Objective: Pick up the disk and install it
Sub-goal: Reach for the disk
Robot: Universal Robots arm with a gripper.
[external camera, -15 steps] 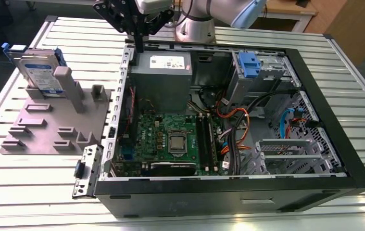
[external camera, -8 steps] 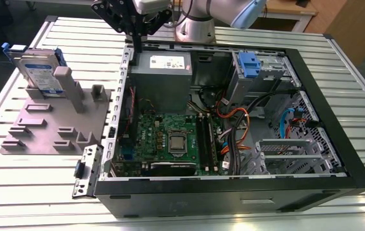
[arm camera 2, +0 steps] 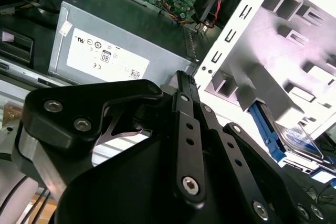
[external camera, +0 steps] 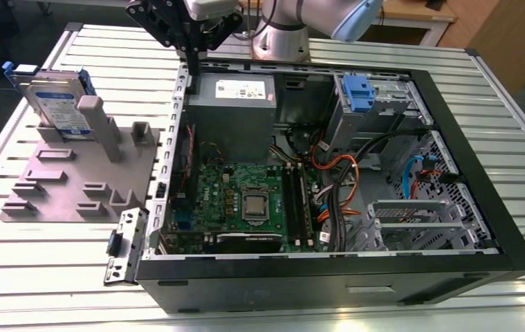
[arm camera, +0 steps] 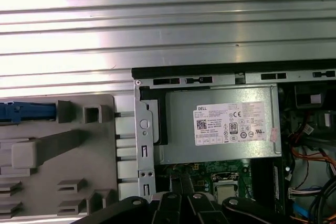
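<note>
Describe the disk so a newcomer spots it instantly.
Beside the open computer case, to the exterior view's left, lies a grey fixture plate. The disk stands on edge at the plate's far corner: silver, white-and-blue label, bright blue frame, among plain grey posts.

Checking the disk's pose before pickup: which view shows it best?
The exterior view: the disk stands upright in the grey fixture, label visible. The second wrist view catches part of it behind the fixture; the first wrist view, just its blue carrier's edge.
</note>
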